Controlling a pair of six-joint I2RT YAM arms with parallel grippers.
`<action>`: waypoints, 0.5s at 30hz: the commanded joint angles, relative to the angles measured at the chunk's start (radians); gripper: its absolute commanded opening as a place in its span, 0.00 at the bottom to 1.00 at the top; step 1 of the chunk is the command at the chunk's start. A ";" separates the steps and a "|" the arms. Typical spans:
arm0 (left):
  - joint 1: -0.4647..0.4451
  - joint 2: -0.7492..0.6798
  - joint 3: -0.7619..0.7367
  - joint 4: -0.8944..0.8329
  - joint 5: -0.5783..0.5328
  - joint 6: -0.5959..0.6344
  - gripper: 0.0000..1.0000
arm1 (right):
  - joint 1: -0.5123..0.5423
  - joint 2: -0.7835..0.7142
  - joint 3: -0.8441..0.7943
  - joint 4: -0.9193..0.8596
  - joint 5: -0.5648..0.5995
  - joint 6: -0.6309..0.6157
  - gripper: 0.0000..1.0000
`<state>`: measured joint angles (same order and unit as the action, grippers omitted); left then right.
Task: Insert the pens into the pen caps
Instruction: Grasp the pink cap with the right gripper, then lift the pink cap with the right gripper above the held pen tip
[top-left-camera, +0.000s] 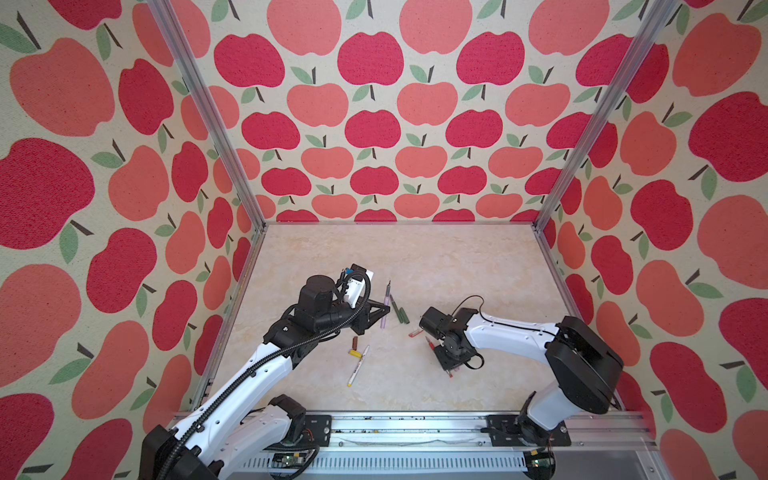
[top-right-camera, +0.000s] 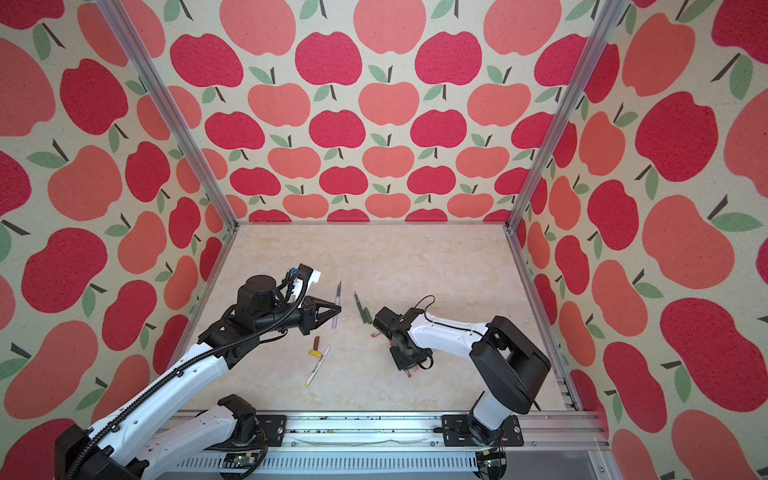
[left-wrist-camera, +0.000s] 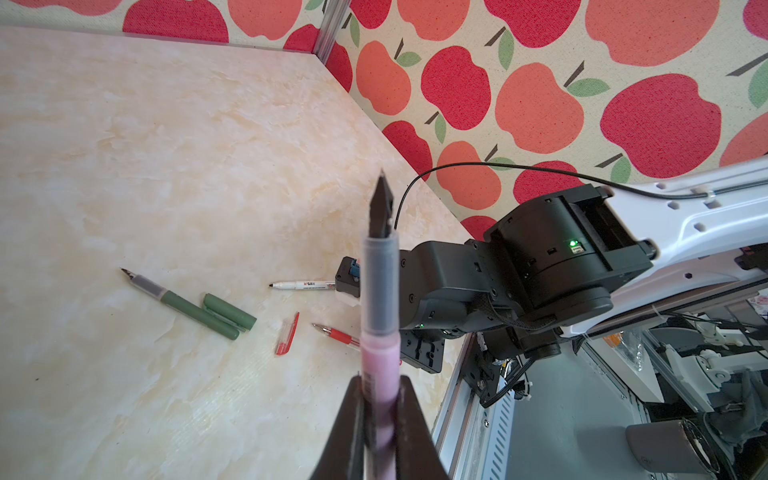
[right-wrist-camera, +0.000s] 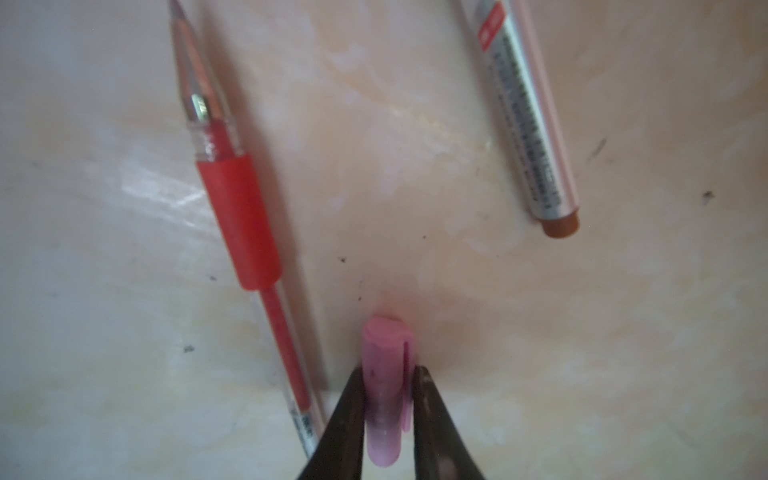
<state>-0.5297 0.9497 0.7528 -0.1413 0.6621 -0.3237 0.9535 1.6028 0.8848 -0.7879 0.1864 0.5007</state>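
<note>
Far left: the left gripper (top-left-camera: 387, 309) reaches in level above the table (top-left-camera: 457, 257), jaws clamped on the lilac pen (top-left-camera: 383, 321). The pen is held off the surface, crosswise to the jaws, with its dark nib towards the back wall. In the left wrist view, a finger (left-wrist-camera: 349, 419) presses each side of the lilac barrel, below the grey grip section.

Nearer the front rail, the brown cap (top-left-camera: 355, 342) lies flat. The yellow cap (top-left-camera: 354, 354) is just beside it. The yellow-print pen (top-left-camera: 358, 366) runs slantwise past the yellow cap. I cannot tell whether the two touch.

Middle: the green pen (top-left-camera: 396, 308) and green cap (top-left-camera: 405, 315) lie side by side, nib away from the rail. The left wrist view shows them close enough to touch.

Right of them, the red cap (top-left-camera: 414, 332) lies alone on the table. The red pen (top-left-camera: 428, 342) shows only its two ends in both top views, poking out from under the right arm.

Right: the right gripper (right-wrist-camera: 388, 376) points straight down at the table, its tips hidden under the wrist in both top views. The right wrist view shows the jaws closed on the lilac cap (right-wrist-camera: 382, 345), a finger on each side and the clip end towards the table. I cannot tell whether the cap rests on the surface. The red pen lies flat just beside the cap. The brown-print pen (right-wrist-camera: 528, 112) lies flat on the cap's other side, apart from it, with its brown end nearest.
</note>
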 joint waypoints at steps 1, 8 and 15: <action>-0.002 -0.002 0.029 0.028 0.008 -0.014 0.00 | -0.006 0.007 -0.035 0.013 -0.005 0.016 0.15; -0.002 0.021 0.032 0.046 0.015 -0.017 0.00 | -0.037 -0.066 -0.030 0.011 -0.005 0.016 0.14; -0.011 0.064 0.049 0.072 0.024 -0.023 0.00 | -0.144 -0.245 0.002 0.023 -0.077 -0.009 0.13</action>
<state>-0.5331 1.0019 0.7696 -0.1123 0.6628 -0.3305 0.8471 1.4357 0.8680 -0.7731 0.1535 0.5034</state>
